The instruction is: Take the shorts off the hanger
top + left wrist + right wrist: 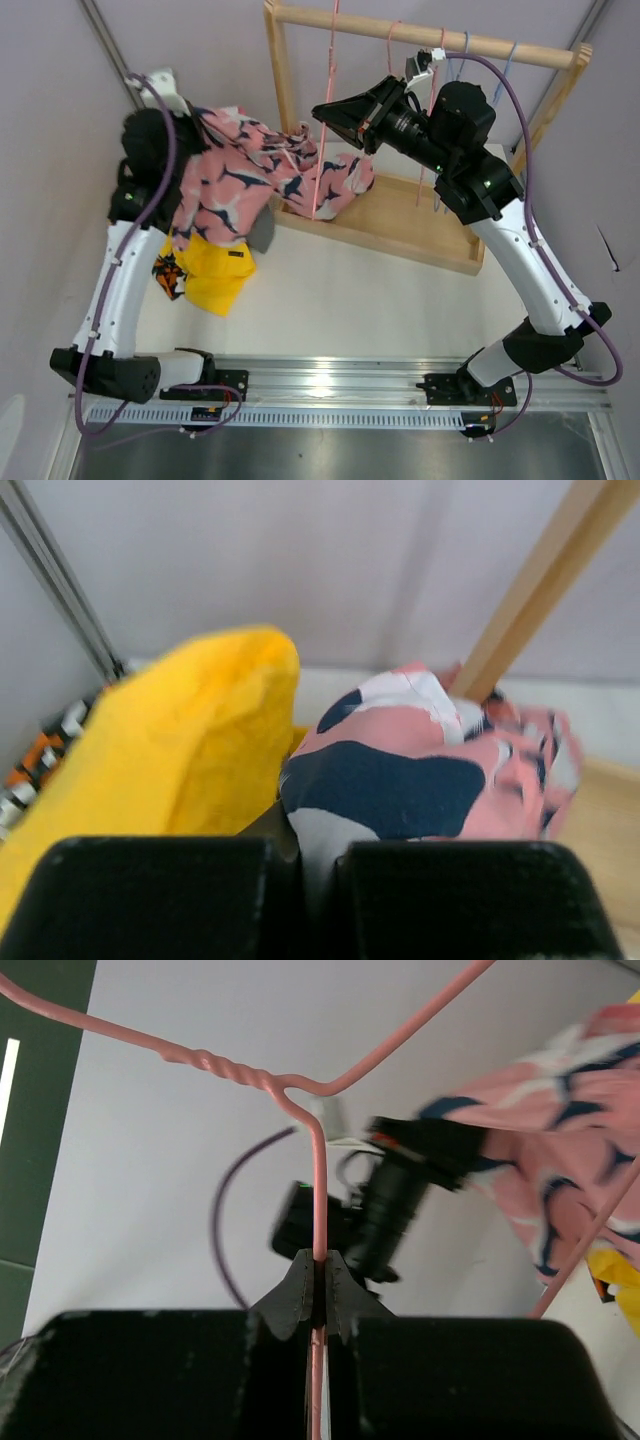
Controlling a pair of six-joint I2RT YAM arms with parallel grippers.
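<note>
Pinching the pink hanger (316,1190) by one shoulder below the twist, my right pincer (318,1285) is closed tight. My left pincer (308,880) is closed on the shark-print shorts (245,175), whose long axis runs left from hanger to it; left arm nearer, pull leftward.

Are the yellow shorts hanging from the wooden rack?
No, the yellow shorts lie crumpled on the white table, well away from the wooden rack and its top bar.
</note>
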